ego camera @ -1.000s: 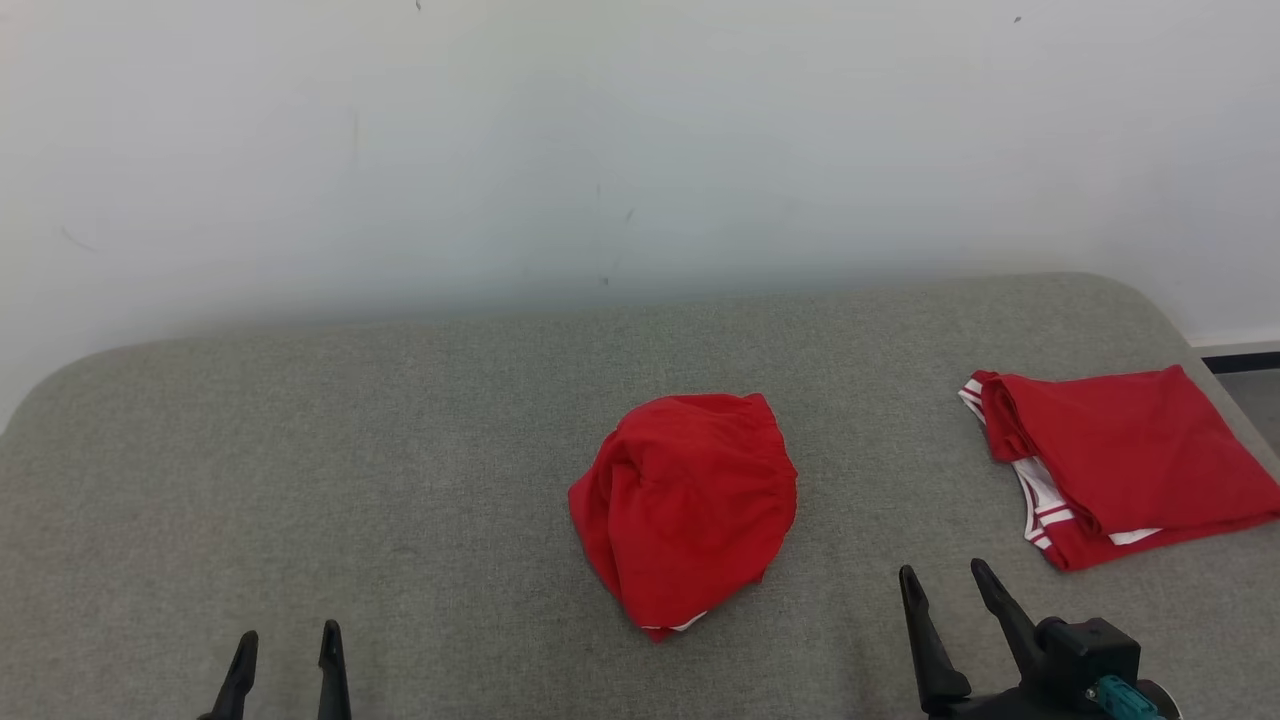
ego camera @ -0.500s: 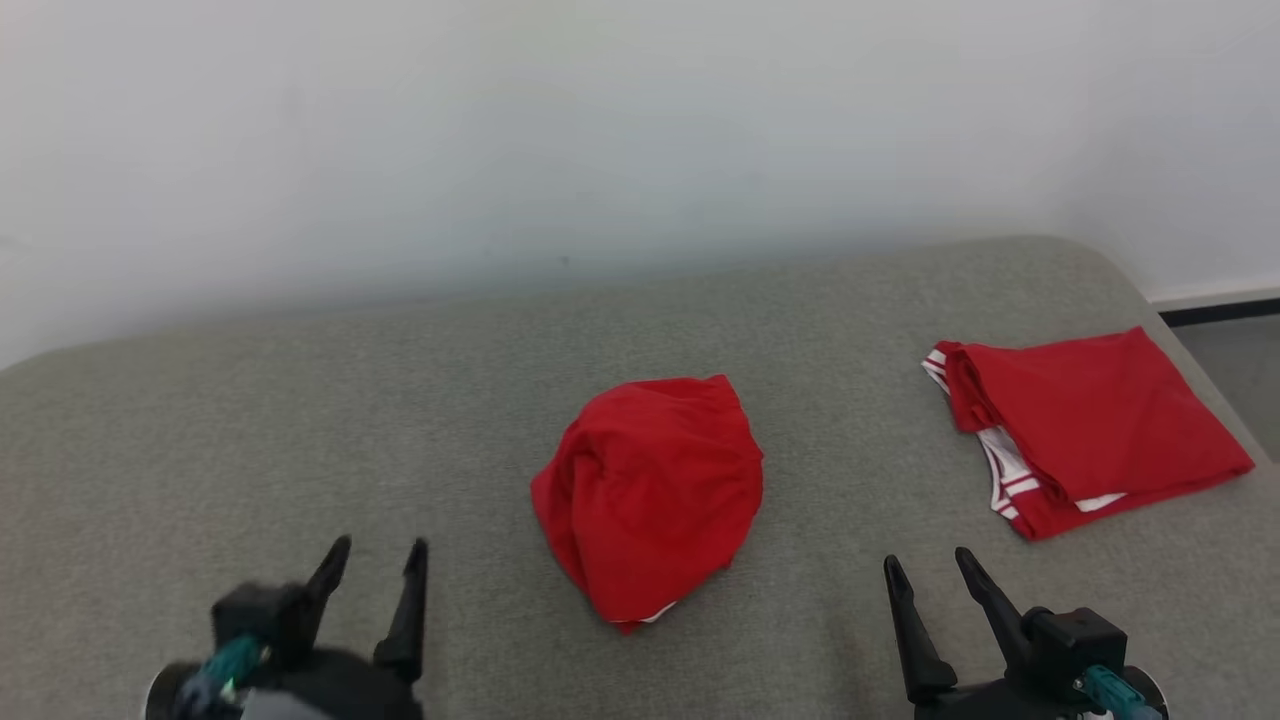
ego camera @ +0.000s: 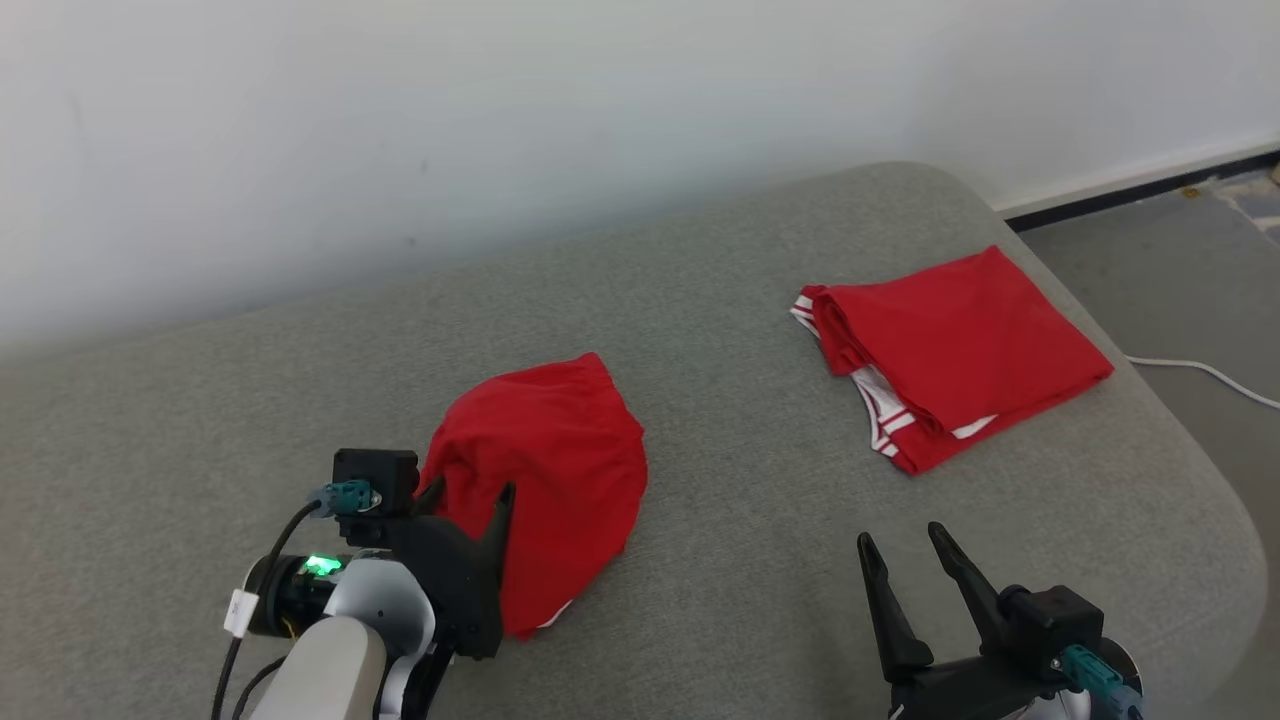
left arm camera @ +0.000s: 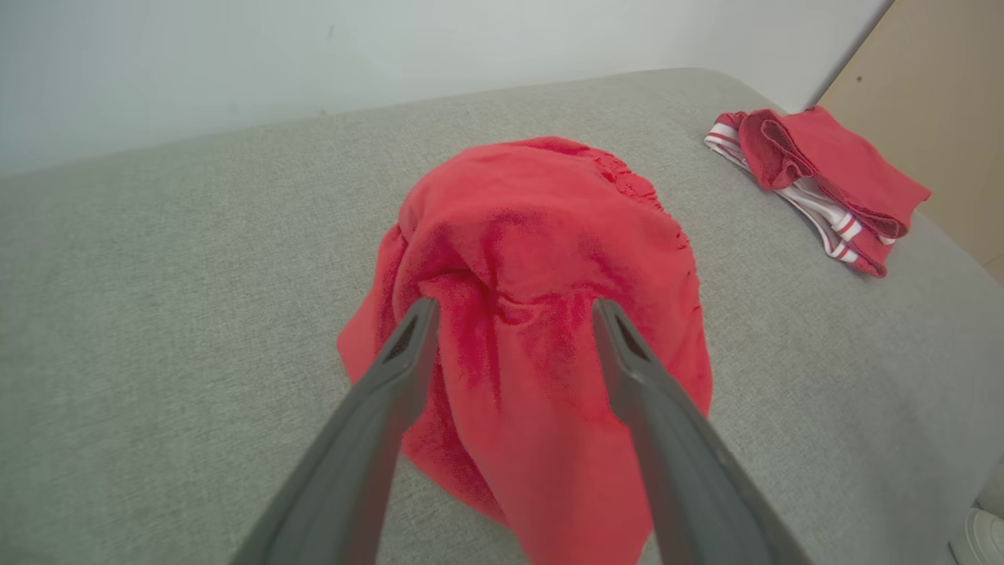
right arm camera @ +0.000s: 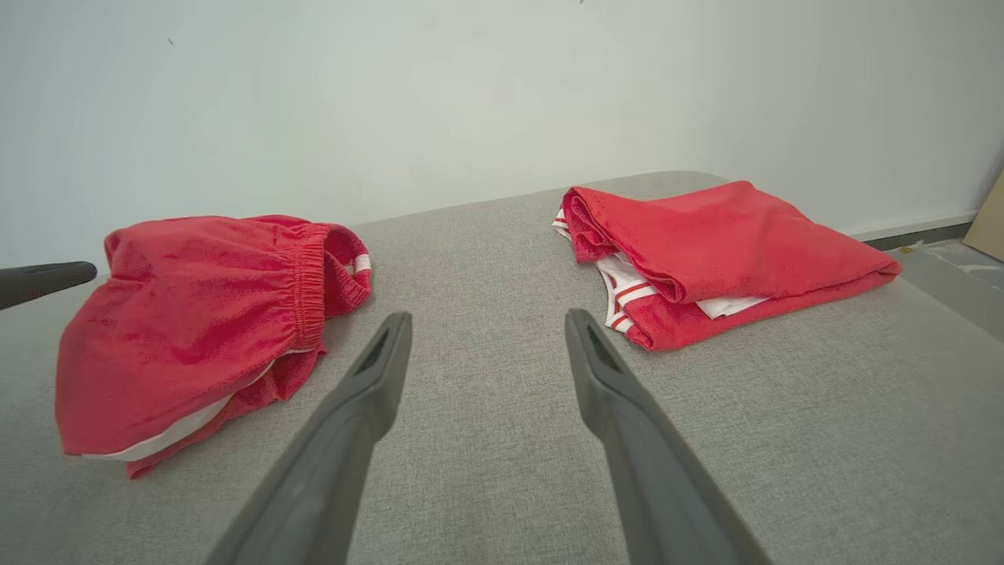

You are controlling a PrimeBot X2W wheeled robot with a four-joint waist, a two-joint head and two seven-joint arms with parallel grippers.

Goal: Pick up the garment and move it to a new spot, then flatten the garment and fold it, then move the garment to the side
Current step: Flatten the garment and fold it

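A crumpled red garment (ego camera: pixel 565 450) with an elastic waistband lies bunched in the middle of the grey padded surface (ego camera: pixel 750 500). My left gripper (ego camera: pixel 472 490) is open, its fingertips over the near left part of the heap. In the left wrist view the garment (left arm camera: pixel 541 212) rises between and beyond the spread fingers of the left gripper (left arm camera: pixel 514 306); I cannot tell whether they touch the cloth. My right gripper (ego camera: pixel 900 535) stands open at the lower right above bare surface, with nothing between its fingers. In the right wrist view the right gripper (right arm camera: pixel 488 316) has the garment (right arm camera: pixel 196 306) to its left.
A second red garment with white striped trim (ego camera: pixel 960 350) lies folded at the surface's right end (right arm camera: pixel 706 235). The rounded right edge drops to a grey floor with a white cable (ego camera: pixel 1200 370). A white wall backs the surface. A beige panel (left arm camera: pixel 925 94) stands beyond the right end.
The head camera has shifted, so the whole scene sits further left. My left gripper has come forward and inward from the bottom edge up to the crumpled garment. The right gripper has moved a little to the right.
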